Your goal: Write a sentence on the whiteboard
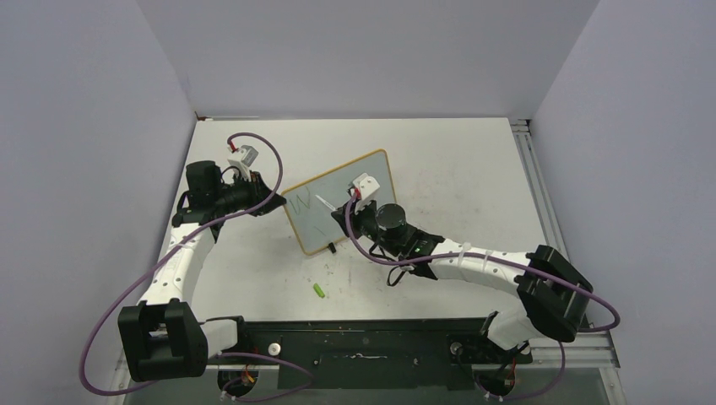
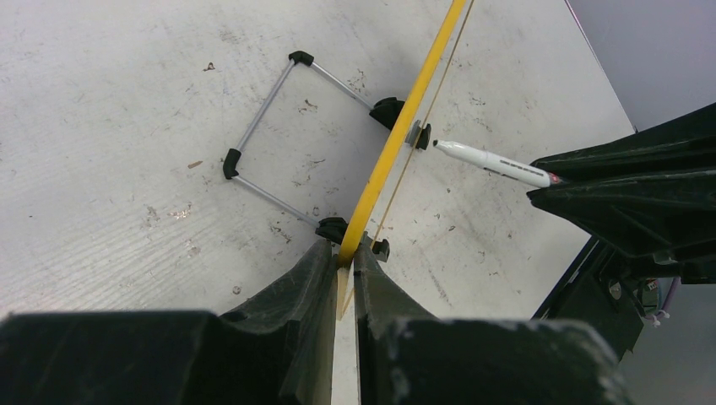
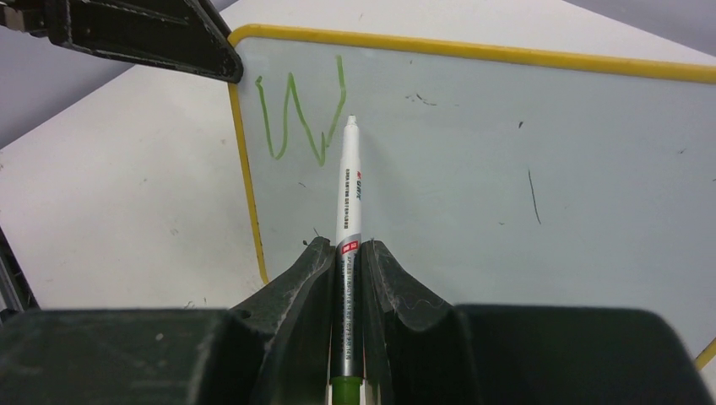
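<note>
The whiteboard [image 1: 321,226] stands tilted on its wire stand [image 2: 268,108] in the middle of the table, its yellow frame [image 2: 397,139] seen edge-on in the left wrist view. My left gripper [image 2: 348,253] is shut on the frame's left edge [image 1: 274,199]. My right gripper [image 3: 348,249] is shut on a white marker [image 3: 349,186]. The marker tip sits at the board face [image 3: 523,126], just right of a green W-shaped stroke [image 3: 295,118], the only part of the sentence that shows. Whether the tip touches the board I cannot tell.
A green marker cap [image 1: 319,290] lies on the table in front of the board. A few thin dark marks [image 3: 534,198] are on the board's right half. Grey walls close in the table on three sides, and a rail [image 1: 540,202] runs along its right edge.
</note>
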Motion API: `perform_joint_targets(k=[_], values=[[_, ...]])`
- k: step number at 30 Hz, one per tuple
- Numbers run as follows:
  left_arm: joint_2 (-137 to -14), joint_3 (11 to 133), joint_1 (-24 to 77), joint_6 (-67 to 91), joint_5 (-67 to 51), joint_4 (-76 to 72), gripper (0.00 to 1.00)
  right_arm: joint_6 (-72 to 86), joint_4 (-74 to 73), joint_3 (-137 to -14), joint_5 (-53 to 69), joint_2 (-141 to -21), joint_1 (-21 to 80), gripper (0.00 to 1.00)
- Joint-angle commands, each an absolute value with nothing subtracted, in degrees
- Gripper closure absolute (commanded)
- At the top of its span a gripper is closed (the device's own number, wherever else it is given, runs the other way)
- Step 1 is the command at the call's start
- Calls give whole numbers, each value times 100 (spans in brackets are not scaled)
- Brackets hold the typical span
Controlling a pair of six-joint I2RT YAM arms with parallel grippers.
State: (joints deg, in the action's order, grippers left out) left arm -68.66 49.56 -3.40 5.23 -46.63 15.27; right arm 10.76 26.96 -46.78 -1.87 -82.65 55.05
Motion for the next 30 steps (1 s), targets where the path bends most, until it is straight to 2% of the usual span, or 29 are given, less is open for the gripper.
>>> perform_joint_targets(k=[1, 30], values=[[-6837, 5088, -246, 476, -4630, 1564, 100, 1165, 3034, -4746, -106, -8384, 5446, 95], [-6829, 5098, -246, 457, -4626, 1582, 100, 1042, 3124, -4931, -84, -8740, 5396, 95]])
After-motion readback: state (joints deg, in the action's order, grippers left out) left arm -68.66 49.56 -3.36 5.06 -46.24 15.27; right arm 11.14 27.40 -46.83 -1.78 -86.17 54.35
